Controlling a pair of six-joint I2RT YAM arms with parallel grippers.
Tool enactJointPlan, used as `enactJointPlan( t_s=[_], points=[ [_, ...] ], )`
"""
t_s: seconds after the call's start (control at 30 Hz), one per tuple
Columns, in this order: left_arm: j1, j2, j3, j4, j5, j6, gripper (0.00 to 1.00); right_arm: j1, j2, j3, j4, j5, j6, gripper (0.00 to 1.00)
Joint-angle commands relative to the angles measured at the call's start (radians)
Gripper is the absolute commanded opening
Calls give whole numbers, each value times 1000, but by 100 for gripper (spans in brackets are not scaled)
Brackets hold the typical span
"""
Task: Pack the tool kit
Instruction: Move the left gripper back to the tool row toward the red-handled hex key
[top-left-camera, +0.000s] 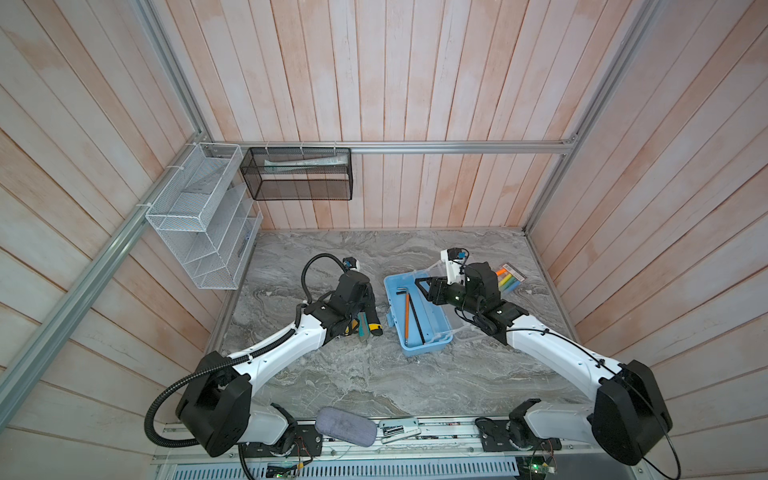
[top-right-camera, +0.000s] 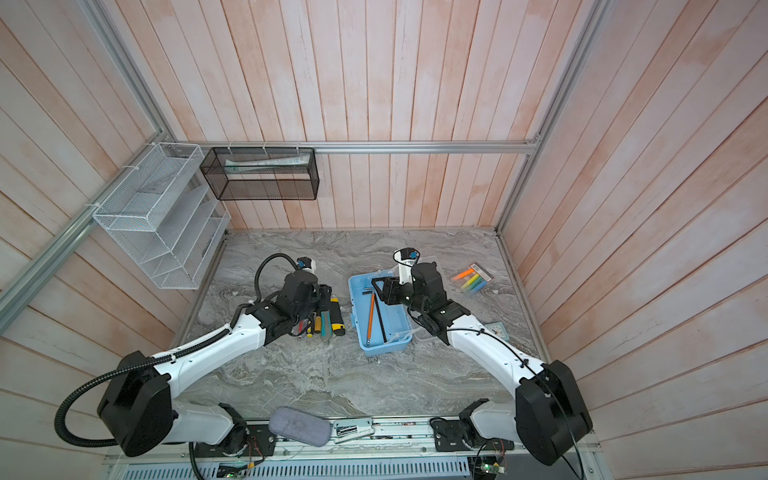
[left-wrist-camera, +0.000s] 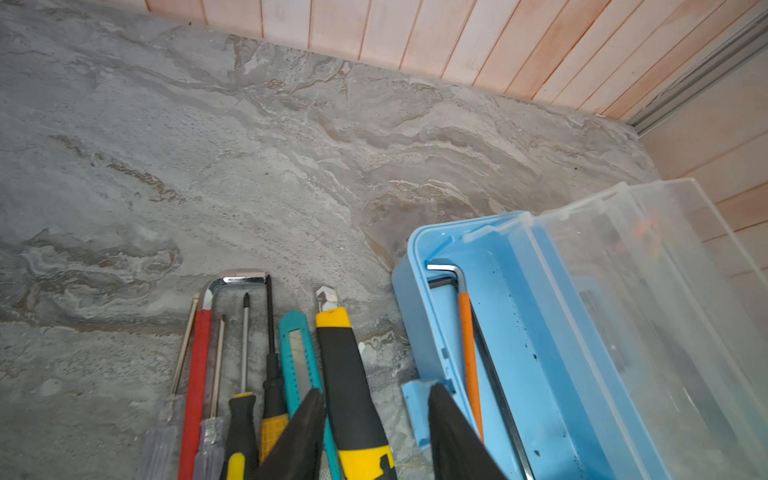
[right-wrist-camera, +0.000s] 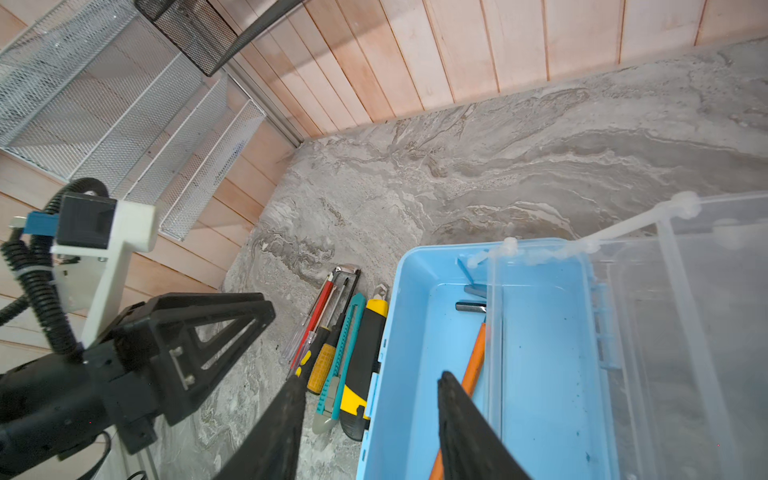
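light-blue tool box (top-left-camera: 432, 332) on marble table (top-left-camera: 353, 374), centre-right; long axis near-far, near end skewed slightly right. clear lid (left-wrist-camera: 648, 299) swung open to right. inside: orange hex key (top-left-camera: 407, 316), black hex key (top-left-camera: 417, 322) lie lengthwise, bent ends far. just left of box: yellow-black utility knife (left-wrist-camera: 347, 374), teal cutter (left-wrist-camera: 297, 353), screwdrivers (left-wrist-camera: 241, 424) in parallel row, tips pointing far. left gripper (left-wrist-camera: 374, 436) above row's near ends, jaws apart, knife handle under gap, nothing pinched. right gripper (right-wrist-camera: 370, 428) above box, jaws apart, empty.
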Motion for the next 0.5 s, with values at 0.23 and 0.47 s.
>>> enactJointPlan(
  t_s=[0.23,0.47],
  points=[
    [132,-94,-121,-64,47,-38,42,28,-23,1,-13,83,-49,51],
    [161,-82,-169,-44,44,-34,31,30,-27,-25,14,61,-29,50]
  ],
)
